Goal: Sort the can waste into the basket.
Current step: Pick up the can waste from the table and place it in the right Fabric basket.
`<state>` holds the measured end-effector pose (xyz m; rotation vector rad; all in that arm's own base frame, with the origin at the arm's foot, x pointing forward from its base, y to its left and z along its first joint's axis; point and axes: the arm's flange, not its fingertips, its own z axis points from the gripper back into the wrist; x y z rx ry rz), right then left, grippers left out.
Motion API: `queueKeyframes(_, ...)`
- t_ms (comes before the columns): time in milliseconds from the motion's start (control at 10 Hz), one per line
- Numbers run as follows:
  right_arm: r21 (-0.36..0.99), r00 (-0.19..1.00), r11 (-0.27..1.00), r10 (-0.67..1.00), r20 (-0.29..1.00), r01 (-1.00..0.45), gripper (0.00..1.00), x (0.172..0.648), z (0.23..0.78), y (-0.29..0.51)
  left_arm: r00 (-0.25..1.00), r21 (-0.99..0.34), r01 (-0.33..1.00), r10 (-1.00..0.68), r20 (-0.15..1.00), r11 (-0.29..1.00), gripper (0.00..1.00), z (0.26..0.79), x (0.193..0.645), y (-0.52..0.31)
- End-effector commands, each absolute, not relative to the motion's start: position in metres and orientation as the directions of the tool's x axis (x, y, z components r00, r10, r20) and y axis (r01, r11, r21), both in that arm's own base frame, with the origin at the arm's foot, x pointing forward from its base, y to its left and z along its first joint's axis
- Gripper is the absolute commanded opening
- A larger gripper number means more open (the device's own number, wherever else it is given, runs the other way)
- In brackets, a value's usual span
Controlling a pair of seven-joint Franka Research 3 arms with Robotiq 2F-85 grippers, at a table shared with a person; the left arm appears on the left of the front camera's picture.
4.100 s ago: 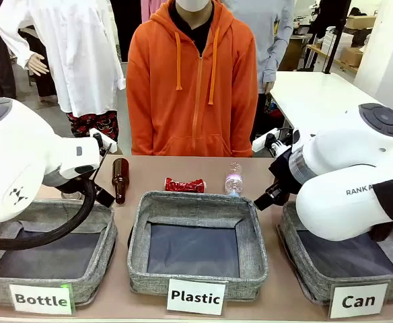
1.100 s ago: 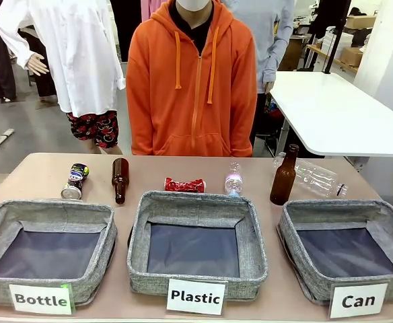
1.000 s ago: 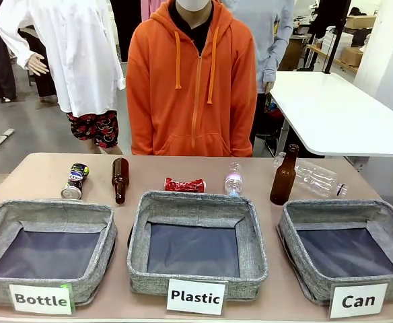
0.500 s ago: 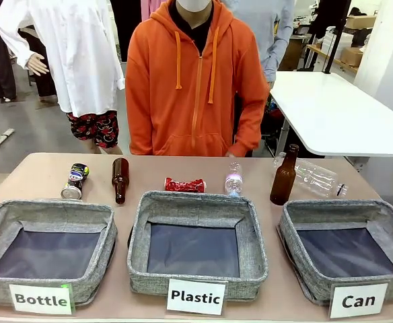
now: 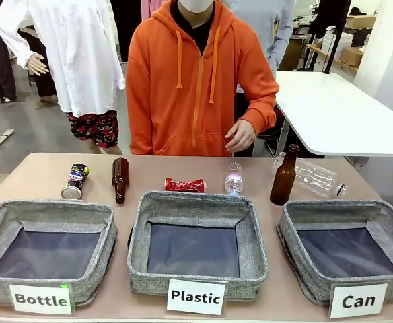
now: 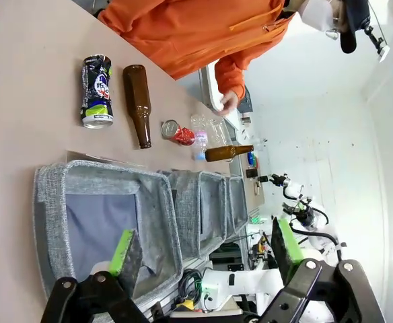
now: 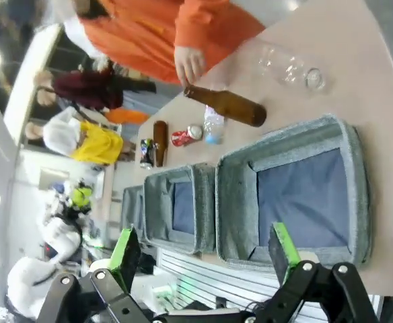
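Left gripper (image 6: 204,245) and right gripper (image 7: 203,245) are both spread wide, holding nothing, well clear of the cans. Sorting hasn't started. Red can (image 5: 184,184) lies mid-frame behind the Plastic basket (image 5: 198,199), black can (image 5: 74,180) far left. Can basket (image 5: 344,206), lower right, has no cans in it. Next move, I'd guess: grab one, carry it right.

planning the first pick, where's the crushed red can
Front view: the crushed red can lies just behind the far rim of the Plastic basket, between the lying brown bottle (left) and the small clear bottle (right).
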<state>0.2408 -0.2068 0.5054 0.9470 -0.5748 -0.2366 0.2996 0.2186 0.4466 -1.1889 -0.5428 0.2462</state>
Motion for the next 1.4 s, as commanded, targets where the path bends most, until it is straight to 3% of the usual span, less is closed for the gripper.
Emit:
queueKeyframes(0, 0.671, 0.872, 0.739, -0.284, 0.397, -0.065, 1.00, 0.276, 0.568, -0.134, 0.847, -0.922, 0.123, 0.445, 0.290, 0.367, 1.00, 0.447, 0.299, 0.221)
queueKeyframes(300, 0.417, 0.933, 0.902, -0.053, 0.355, -0.108, 1.00, 0.324, 0.597, -0.008, 0.847, -0.922, 0.123, 0.445, 0.290, 0.367, 1.00, 0.447, 0.299, 0.221)
queueKeyframes(600, 0.225, 0.886, 0.890, 0.305, 0.350, -0.395, 1.00, 0.336, 0.578, 0.102, 0.847, -0.922, 0.123, 0.445, 0.290, 0.367, 1.00, 0.447, 0.299, 0.221)
queueKeyframes(700, 0.335, 0.924, 0.912, 0.104, 0.367, -0.236, 1.00, 0.320, 0.592, 0.070, 0.847, -0.922, 0.123, 0.445, 0.290, 0.367, 1.00, 0.447, 0.299, 0.221)
queueKeyframes(800, 0.272, 0.913, 0.908, 0.217, 0.345, -0.318, 1.00, 0.323, 0.580, 0.104, 0.847, -0.922, 0.123, 0.445, 0.290, 0.367, 1.00, 0.447, 0.299, 0.221)
queueKeyframes(900, 0.259, 0.911, 0.915, 0.207, 0.357, -0.310, 1.00, 0.323, 0.579, 0.103, 0.847, -0.922, 0.123, 0.445, 0.290, 0.367, 1.00, 0.447, 0.299, 0.221)
queueKeyframes(1000, 0.163, 0.925, 0.941, 0.240, 0.294, -0.296, 1.00, 0.345, 0.563, 0.136, 0.847, -0.922, 0.123, 0.445, 0.290, 0.367, 1.00, 0.447, 0.299, 0.221)
queueKeyframes(1100, 0.174, 0.911, 0.936, 0.235, 0.339, -0.307, 1.00, 0.374, 0.558, 0.163, 0.847, -0.922, 0.123, 0.445, 0.290, 0.367, 1.00, 0.447, 0.299, 0.221)
queueKeyframes(1200, 0.222, 0.919, 0.930, 0.209, 0.334, -0.292, 1.00, 0.380, 0.570, 0.143, 0.847, -0.922, 0.123, 0.445, 0.290, 0.367, 1.00, 0.447, 0.299, 0.221)
queueKeyframes(1300, 0.358, 0.941, 0.899, 0.142, 0.306, -0.252, 1.00, 0.365, 0.589, 0.081, 0.847, -0.922, 0.123, 0.445, 0.290, 0.367, 1.00, 0.447, 0.299, 0.221)
